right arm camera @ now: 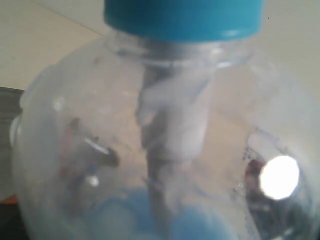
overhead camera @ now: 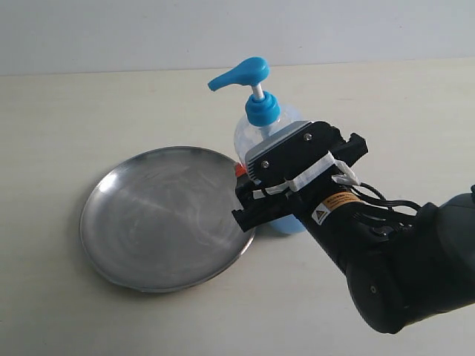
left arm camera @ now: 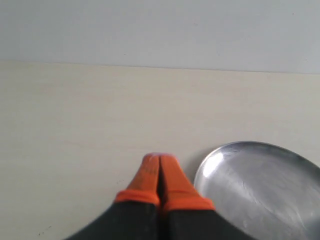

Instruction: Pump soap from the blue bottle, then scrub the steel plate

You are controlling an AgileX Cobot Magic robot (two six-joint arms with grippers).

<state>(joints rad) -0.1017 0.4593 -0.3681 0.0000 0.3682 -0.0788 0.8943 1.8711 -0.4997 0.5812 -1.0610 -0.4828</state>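
Note:
The blue bottle (overhead camera: 256, 130) stands upright on the table, its pump head (overhead camera: 241, 76) raised with the spout over the steel plate's far edge. Light blue soap (overhead camera: 286, 224) sits low inside it. My right gripper (overhead camera: 261, 167) straddles the bottle's body from the near side, and one orange fingertip (overhead camera: 239, 169) presses its plate-side wall. In the right wrist view the bottle (right arm camera: 165, 125) fills the frame. The steel plate (overhead camera: 163, 215) lies just left of the bottle, touching or nearly touching it. My left gripper (left arm camera: 160, 160) is shut on nothing, above bare table beside the plate's rim (left arm camera: 205, 170).
A pale tabletop (overhead camera: 74, 111) runs back to a white wall (overhead camera: 111, 30). The right arm's black body (overhead camera: 401, 274) fills the near right corner.

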